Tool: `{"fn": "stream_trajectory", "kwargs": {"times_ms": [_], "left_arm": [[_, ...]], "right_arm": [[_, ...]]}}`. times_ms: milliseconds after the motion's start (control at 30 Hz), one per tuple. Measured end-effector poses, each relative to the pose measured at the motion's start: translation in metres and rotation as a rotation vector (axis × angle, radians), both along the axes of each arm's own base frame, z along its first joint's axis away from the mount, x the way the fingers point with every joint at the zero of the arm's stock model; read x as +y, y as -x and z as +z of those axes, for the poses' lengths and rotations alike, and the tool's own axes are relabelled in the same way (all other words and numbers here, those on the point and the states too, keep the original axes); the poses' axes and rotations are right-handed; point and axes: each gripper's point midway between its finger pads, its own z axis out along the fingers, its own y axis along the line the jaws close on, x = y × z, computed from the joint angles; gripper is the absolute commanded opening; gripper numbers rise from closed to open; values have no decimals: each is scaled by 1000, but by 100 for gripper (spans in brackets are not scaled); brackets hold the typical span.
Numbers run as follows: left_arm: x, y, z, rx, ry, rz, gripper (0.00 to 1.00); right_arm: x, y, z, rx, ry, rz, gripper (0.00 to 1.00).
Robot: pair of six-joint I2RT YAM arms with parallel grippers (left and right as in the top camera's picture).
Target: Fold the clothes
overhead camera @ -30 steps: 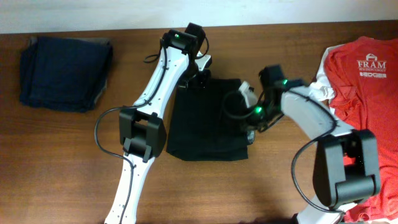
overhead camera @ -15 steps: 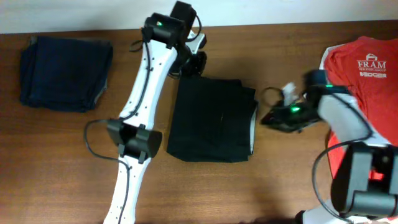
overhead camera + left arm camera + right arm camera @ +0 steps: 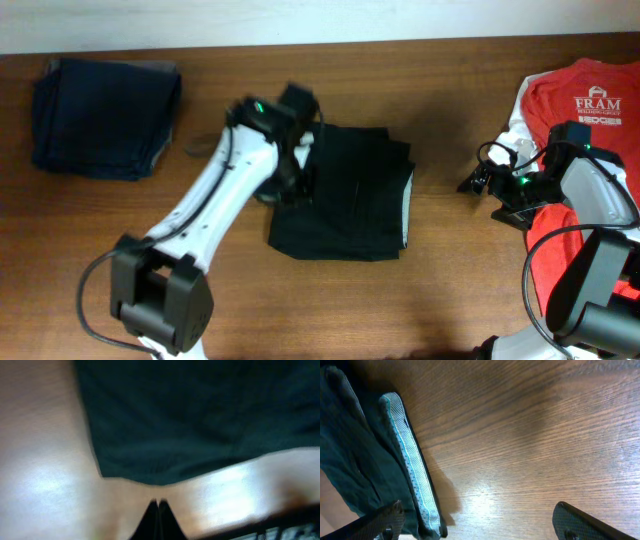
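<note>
The black clothes [image 3: 350,195] lie folded in a rough rectangle at the table's middle, with a pale grey-white band [image 3: 408,205] along the right edge. My left gripper [image 3: 288,190] is at the clothes' left edge. In the blurred left wrist view it [image 3: 157,503] is shut and empty over bare wood, with the black fabric [image 3: 200,420] just ahead. My right gripper [image 3: 472,184] stands to the right of the clothes, apart from them. In the right wrist view it [image 3: 480,517] is wide open and empty, with the band [image 3: 410,465] by its left finger.
A pile of dark navy folded clothes [image 3: 100,115] sits at the far left. A red T-shirt with white print [image 3: 590,110] lies at the right edge, under my right arm. Bare brown wood [image 3: 460,270] surrounds the black clothes.
My right gripper opened, let go of the clothes' right edge and drew back to the right. My left arm swung from the clothes' far edge round to their left edge.
</note>
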Motion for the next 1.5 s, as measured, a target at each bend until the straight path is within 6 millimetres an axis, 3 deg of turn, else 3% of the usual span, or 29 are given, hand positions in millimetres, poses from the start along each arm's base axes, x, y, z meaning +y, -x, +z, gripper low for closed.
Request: {"fn": "stream_trajectory", "kwargs": {"times_ms": [67, 100, 300, 433, 533, 700, 733, 800, 833, 867, 900, 933, 967, 1000, 1033, 1133, 1200, 1300, 1400, 1500], "left_arm": [[-4, 24, -56, 90, 50, 14, 1], [-6, 30, -72, 107, 71, 33, 1], [-31, 19, -107, -6, 182, 93, 1], [-20, 19, -114, -78, 81, 89, 1], [17, -1, -114, -167, -63, 122, 1], [138, -60, -105, -386, -411, 303, 10], [153, -66, -100, -396, -446, 328, 11], [158, -83, -83, -425, -459, 344, 14], [146, -110, -50, -482, -421, 353, 14], [136, -122, -31, -508, -385, 352, 14], [119, -136, 0, -535, -311, 347, 14], [86, -159, 54, -631, -170, 338, 15], [62, -157, 84, -652, -80, 306, 15], [43, -148, 99, -645, -15, 269, 15], [30, -141, 101, -629, 19, 242, 15], [-20, -113, 76, -519, 113, 128, 14], [-48, -104, 45, -457, 132, 68, 10], [-91, -90, -18, -326, 157, -12, 9], [-113, -51, -85, -141, 111, -86, 9], [-109, -31, -108, -60, 54, -106, 6]], "right_arm": [[0, 0, 0, -1, 1, -1, 98], [0, 0, 0, 0, 0, -1, 98], [0, 0, 0, 2, 0, 0, 98], [0, 0, 0, 1, -1, 0, 98], [0, 0, 0, 1, -1, 0, 98], [0, 0, 0, 2, 0, 0, 98], [0, 0, 0, 2, 0, 0, 98], [0, 0, 0, 1, 0, 0, 98], [0, 0, 0, 2, -1, 0, 98], [0, 0, 0, -1, 1, 0, 98], [0, 0, 0, 1, -1, -1, 98], [0, 0, 0, 1, 0, 0, 98], [0, 0, 0, 1, 0, 0, 98], [0, 0, 0, 2, 0, 0, 98], [0, 0, 0, 1, 0, 0, 98], [0, 0, 0, 1, 0, 0, 98], [0, 0, 0, 1, 0, 0, 98], [0, 0, 0, 2, 0, -1, 98], [0, 0, 0, 2, 0, 0, 99], [0, 0, 0, 1, 0, 0, 98]]}}
